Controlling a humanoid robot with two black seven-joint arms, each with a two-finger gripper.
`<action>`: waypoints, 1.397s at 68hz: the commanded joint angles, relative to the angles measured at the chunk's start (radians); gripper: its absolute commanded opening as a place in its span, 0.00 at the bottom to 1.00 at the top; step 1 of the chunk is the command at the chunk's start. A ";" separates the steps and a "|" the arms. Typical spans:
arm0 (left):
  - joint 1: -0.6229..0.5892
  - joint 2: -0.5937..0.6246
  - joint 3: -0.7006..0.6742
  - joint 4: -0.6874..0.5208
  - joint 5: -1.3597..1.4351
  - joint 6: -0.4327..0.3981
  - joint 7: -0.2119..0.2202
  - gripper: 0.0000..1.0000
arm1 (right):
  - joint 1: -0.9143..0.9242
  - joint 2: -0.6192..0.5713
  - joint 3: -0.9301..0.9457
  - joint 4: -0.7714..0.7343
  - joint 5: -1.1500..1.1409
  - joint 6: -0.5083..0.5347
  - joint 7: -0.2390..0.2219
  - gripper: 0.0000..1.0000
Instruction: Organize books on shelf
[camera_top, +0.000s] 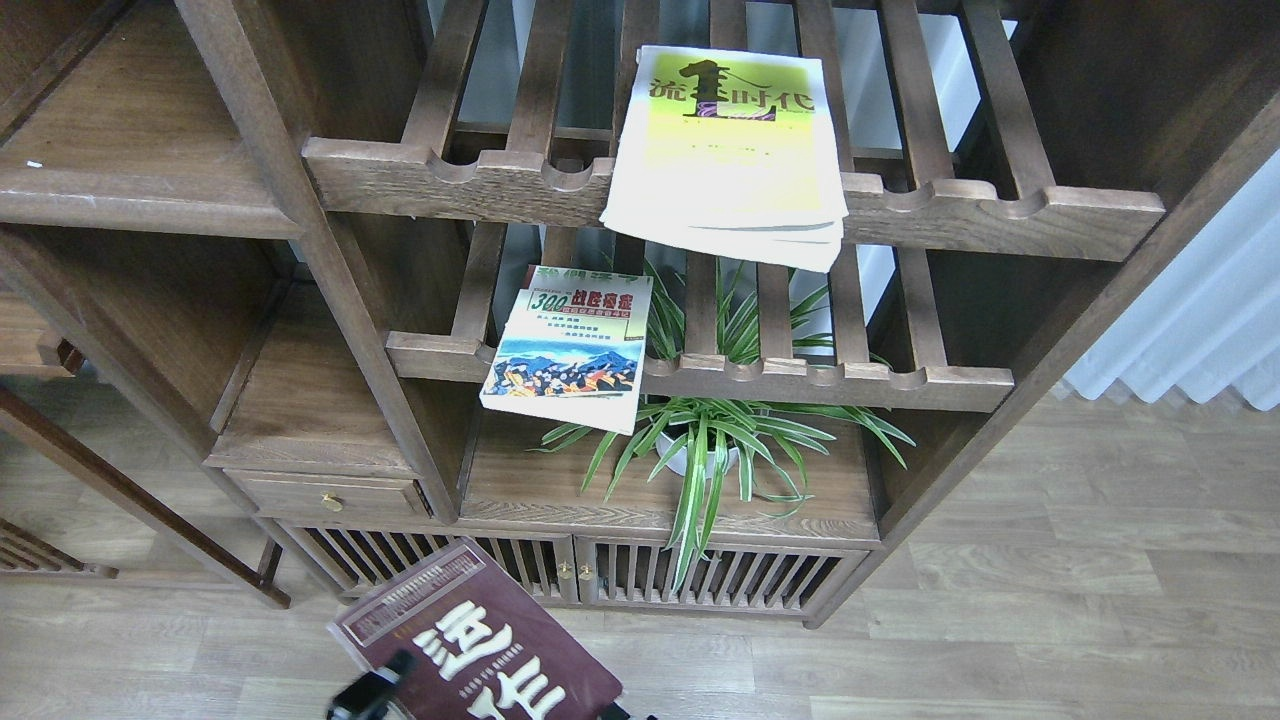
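A thick maroon book (480, 640) with big white characters hangs tilted at the bottom edge, above the floor. My left gripper (372, 690) shows as a dark blurred shape at its lower left corner, one finger lying over the cover. A small dark sliver (618, 712) at the book's right side may be my right gripper. The yellow-green book (725, 150) lies on the upper slatted rack, overhanging its front rail. The smaller book with the crowd picture (570, 345) lies on the lower slatted rack, also overhanging. The plain dark board shelf (150, 140) is at the upper left, with nothing on it.
A spider plant in a white pot (710, 440) stands on the board under the lower rack, its leaves reaching up through the slats. A small drawer (330, 495) is at the lower left. Slatted cabinet doors (640, 575) stand just behind the maroon book. A white curtain (1190, 330) hangs at right.
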 joint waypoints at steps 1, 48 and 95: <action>0.072 0.051 -0.151 -0.040 0.004 0.000 0.006 0.07 | 0.004 0.000 0.000 -0.020 0.001 0.000 0.001 1.00; 0.105 0.071 -0.849 -0.223 0.014 0.000 0.197 0.08 | 0.045 0.000 -0.001 -0.120 0.000 0.000 0.001 1.00; -0.200 0.151 -1.082 -0.229 0.137 0.000 0.442 0.07 | 0.043 0.000 -0.005 -0.146 0.000 0.000 0.007 1.00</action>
